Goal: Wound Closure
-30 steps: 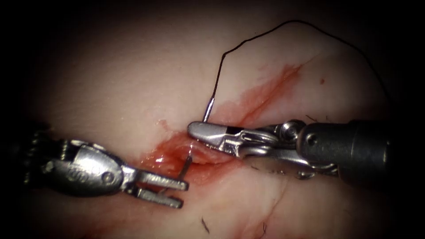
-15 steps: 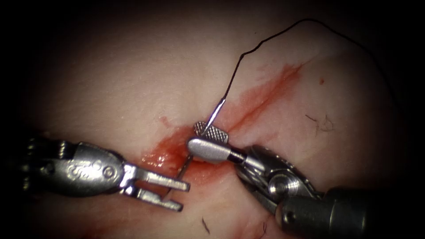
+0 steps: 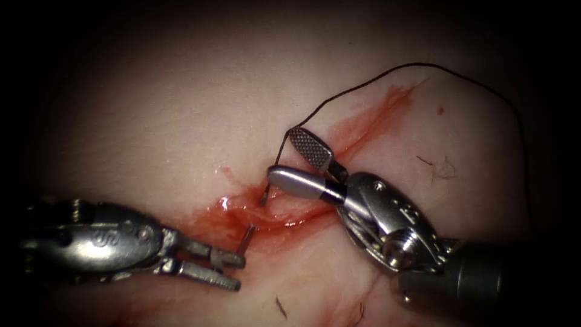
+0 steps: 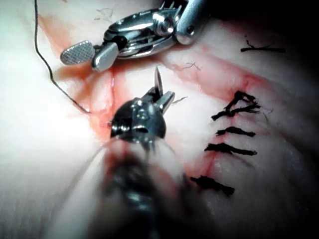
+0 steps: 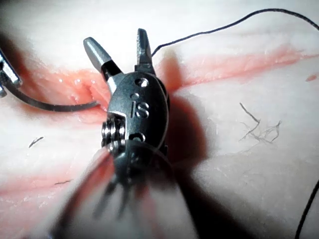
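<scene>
Pale tissue [image 3: 151,121], lit at the centre, carries a cut [image 3: 302,213] that runs from 7 o'clock to 1 o'clock, wet with red fluid [image 3: 212,217].

Item 1, needle [image 3: 247,237]: lodged in the tissue across the cut. Its tip stands out of the edge toward 6 o'clock, its thread end stands out of the edge toward 12 o'clock, and the middle of the curve is buried.

Item 2, left pincer [image 3: 238,272]: enters from 9 o'clock. Its jaws are narrowly apart at the needle tip, which rises between them in the left wrist view. No firm clamp is evident, so it is judged to hold nothing.

Item 3, right pincer [image 3: 283,154]: enters from 4 o'clock, jaws wide apart and empty, just beside the needle's thread end.

Item 4, thread [image 3: 375,75]: runs from the needle past the right pincer's upper jaw and arcs slack toward 1 o'clock, then down toward 3 o'clock.

Item 5, stitches [image 4: 234,132]: a row of dark finished stitches lies further along the wound.

Item 6, thread ends [image 3: 281,307]: short cut bits lying loose toward 6 o'clock.

Progress, as a judgement: part of the wound is closed. The present bite spans both edges, but the needle is not yet out, the thread is not through, and no knot is tied.
</scene>
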`<state>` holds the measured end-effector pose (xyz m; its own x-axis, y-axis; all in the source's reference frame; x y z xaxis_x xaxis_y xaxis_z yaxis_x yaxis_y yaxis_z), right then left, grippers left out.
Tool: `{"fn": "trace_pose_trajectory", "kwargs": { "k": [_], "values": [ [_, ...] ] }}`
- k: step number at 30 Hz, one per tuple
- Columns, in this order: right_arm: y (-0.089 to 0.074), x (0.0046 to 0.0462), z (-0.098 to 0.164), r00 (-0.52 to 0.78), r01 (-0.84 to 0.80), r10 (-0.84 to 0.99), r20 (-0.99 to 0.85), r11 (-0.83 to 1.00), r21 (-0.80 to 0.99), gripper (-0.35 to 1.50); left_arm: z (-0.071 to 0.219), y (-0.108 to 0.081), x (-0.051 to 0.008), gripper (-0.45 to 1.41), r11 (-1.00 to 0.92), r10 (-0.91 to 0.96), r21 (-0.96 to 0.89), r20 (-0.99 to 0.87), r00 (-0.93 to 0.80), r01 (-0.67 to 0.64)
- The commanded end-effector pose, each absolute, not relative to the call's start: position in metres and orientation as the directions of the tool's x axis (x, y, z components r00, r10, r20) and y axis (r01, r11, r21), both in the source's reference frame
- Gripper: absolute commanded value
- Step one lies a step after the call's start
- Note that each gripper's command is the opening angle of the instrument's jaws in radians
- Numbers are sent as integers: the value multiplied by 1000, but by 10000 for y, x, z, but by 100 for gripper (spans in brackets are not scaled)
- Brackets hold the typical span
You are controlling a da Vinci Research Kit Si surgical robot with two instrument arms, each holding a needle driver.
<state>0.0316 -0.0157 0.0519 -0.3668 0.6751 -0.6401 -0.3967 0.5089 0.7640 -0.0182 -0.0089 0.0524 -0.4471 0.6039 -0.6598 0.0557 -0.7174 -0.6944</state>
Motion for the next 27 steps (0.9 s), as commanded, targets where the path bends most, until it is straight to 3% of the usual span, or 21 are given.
{"fn": "trace_pose_trajectory", "kwargs": {
  "k": [1,7,13,17,22,27],
  "values": [
    [-155,323,520,-368,-395,675,-640,510,764,116,530,-91,-187,-45,-713,610,-699,-656,-445,53],
    [-148,316,518,-371,-397,677,-635,503,768,115,525,-88,-188,-45,-678,658,-734,-632,-409,44],
    [-145,312,513,-372,-393,681,-630,499,772,113,483,-47,-183,-45,-559,818,-829,-554,-156,14],
    [-148,313,510,-369,-388,683,-630,502,773,131,449,-19,-175,-45,-495,869,-869,-495,-7,-19],
    [-151,310,496,-354,-346,701,-619,517,783,125,437,-3,-160,-45,-472,878,-877,-477,47,-85],
    [-151,308,473,-342,-307,721,-603,521,797,125,433,10,-138,-45,-320,932,-943,-330,148,-91]
  ]
}}
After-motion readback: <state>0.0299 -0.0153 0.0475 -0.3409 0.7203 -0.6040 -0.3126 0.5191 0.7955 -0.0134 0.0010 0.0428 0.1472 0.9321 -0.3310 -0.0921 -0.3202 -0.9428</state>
